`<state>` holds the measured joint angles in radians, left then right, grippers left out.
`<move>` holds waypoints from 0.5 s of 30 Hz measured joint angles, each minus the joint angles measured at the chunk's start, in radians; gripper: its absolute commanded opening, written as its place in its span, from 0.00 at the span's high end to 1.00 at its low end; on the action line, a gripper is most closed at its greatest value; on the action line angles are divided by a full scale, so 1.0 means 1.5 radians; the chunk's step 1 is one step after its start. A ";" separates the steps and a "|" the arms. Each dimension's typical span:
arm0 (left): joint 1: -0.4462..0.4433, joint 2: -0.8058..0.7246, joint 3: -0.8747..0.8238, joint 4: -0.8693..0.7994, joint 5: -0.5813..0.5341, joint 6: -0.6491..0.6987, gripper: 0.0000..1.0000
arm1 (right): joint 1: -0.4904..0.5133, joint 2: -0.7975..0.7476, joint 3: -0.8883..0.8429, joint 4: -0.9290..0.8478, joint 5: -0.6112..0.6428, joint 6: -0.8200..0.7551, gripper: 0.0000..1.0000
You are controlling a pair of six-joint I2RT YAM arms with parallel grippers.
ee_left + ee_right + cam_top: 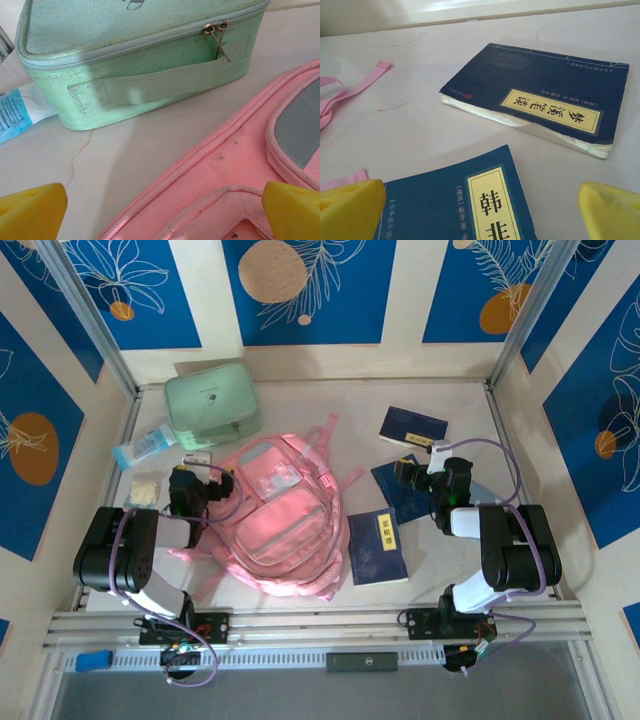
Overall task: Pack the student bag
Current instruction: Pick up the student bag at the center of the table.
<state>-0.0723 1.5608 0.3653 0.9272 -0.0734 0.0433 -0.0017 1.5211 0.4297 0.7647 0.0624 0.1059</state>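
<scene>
Top external: the large soft pink fabric backpack (285, 525) lies flat in the middle of the table (330, 405) and looks shut. A mint green boxy zip case (210, 405) sits toward the far-left corner. Three dark blue softcover books (376, 548) lie on the right side.

Left wrist: the left gripper (160, 220) is spread wide and empty, over the backpack's edge beside the case.

Right wrist: the right gripper (480, 215) is equally wide and empty, and hovers above one book.

Packing seems unstarted, and the bag probably needs opening first.
</scene>
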 measured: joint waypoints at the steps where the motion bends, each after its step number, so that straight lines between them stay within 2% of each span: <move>1: 0.000 0.000 0.000 0.000 0.002 0.000 0.01 | 0.002 -0.002 0.000 -0.007 0.000 -0.002 0.01; 5: 0.000 -0.030 -0.002 -0.016 0.002 0.000 0.01 | 0.005 -0.034 0.017 -0.081 0.001 -0.003 0.01; 9: 0.000 -0.105 -0.002 -0.059 0.001 -0.001 0.01 | 0.004 -0.098 0.054 -0.163 0.003 0.005 0.01; 15: 0.000 -0.248 0.013 -0.184 -0.012 -0.042 0.01 | -0.037 -0.242 0.088 -0.279 0.006 0.094 0.01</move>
<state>-0.0723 1.1881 0.3843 0.6510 -0.0917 -0.0200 -0.0578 1.1587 0.5621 0.3454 0.0708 0.2474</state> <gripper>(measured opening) 0.994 0.991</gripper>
